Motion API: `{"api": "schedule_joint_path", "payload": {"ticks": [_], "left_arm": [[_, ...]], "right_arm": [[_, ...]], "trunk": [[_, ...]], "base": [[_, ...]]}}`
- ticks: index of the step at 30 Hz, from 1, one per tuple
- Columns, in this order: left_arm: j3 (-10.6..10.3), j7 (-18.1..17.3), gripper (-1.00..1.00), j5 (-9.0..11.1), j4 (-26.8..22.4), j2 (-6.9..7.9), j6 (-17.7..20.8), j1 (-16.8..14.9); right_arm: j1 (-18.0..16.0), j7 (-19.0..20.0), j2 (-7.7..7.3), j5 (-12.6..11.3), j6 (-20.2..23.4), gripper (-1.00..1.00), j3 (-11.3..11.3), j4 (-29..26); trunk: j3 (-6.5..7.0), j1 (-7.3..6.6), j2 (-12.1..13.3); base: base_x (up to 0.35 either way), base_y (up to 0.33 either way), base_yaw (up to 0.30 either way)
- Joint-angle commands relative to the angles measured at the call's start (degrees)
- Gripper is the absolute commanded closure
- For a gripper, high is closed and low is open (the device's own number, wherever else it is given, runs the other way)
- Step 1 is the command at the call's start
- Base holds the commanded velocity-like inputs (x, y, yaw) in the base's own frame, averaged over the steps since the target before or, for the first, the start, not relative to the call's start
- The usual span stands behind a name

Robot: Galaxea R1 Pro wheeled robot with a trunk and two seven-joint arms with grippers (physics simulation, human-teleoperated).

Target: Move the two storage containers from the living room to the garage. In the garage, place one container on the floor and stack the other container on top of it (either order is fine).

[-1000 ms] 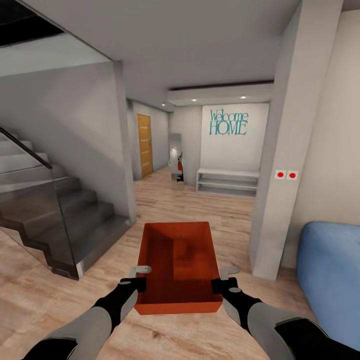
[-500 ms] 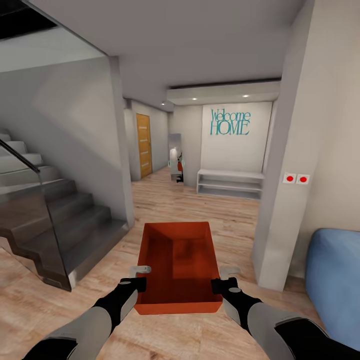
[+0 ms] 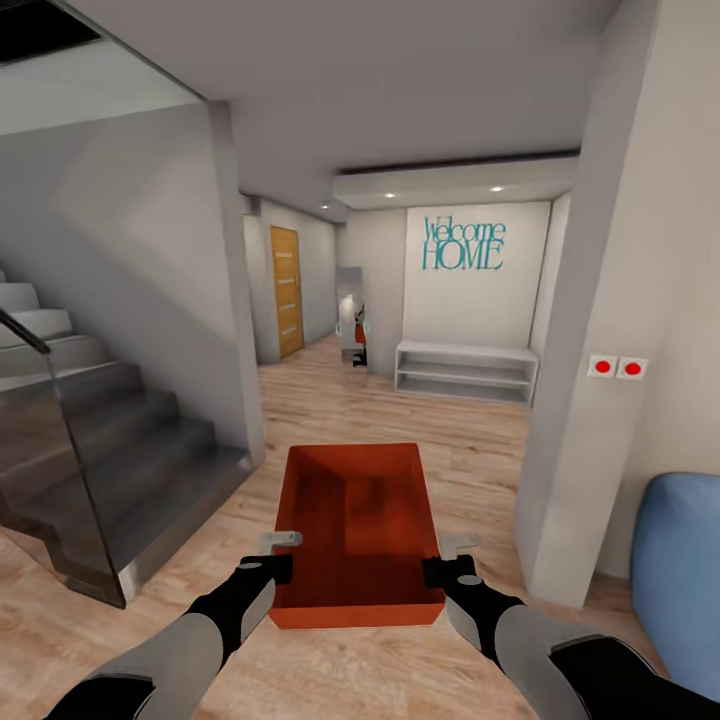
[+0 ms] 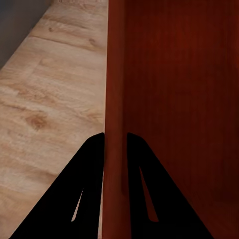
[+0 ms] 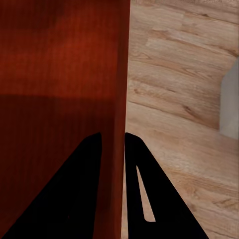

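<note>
1. Container [image 3: 358, 535] orange-red, lidless, carried level in front of the robot's trunk, above the light wood-plank floor [image 3: 400, 420]. Only one container in sight; it looks empty.
2. Location: hallway at the edge of the living room. Grey stairs [image 3: 90, 440] with a glass balustrade on the left, white pillar [image 3: 580, 400] with two red buttons and the corner of the blue sofa [image 3: 685, 560] on the right. Ahead, a wall lettered "Welcome HOME" [image 3: 463, 245] over a low white shelf [image 3: 465, 370], and an orange-wood door [image 3: 286, 290] with pale stripes far left down the hall.
3. Step in hand, as I judge it: transport to the garage. No concrete floor visible, so stacking is not near.
4. Doing it well: keep both arms at matched height and spacing so the container stays level; steer between stair base and pillar with margin on both sides; probably head for the striped door; avoid sudden base turns that could twist the walls out of the grip.
5. Left pincer [image 3: 281, 553]: narrow, both fingers straddling the container's left wall near the rim, clamped on it per the left wrist view [image 4: 115, 144].
6. Right pincer [image 3: 441, 556]: same, narrow, pinching the right wall, one finger inside and one outside [image 5: 113, 142].
</note>
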Motion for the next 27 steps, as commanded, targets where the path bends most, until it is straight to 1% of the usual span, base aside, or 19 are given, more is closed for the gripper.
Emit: {"api": "schedule_joint_path", "payload": {"ticks": [1,27], "left_arm": [[1.86,0.57,1.00,3.29,-0.21,-0.11,0.39,-0.05],[1.87,0.57,1.00,3.24,-0.21,-0.11,0.39,-0.05]], "right_arm": [[-0.07,-0.24,0.24,-0.08,-0.27,1.00,-1.31,0.08],[-0.07,-0.24,0.23,-0.08,-0.32,1.00,-1.31,0.08]], "trunk": [[-0.08,0.04,-0.04],[-0.08,0.04,-0.04]], "base": [[0.324,0.000,0.000],[0.324,0.000,0.000]]}}
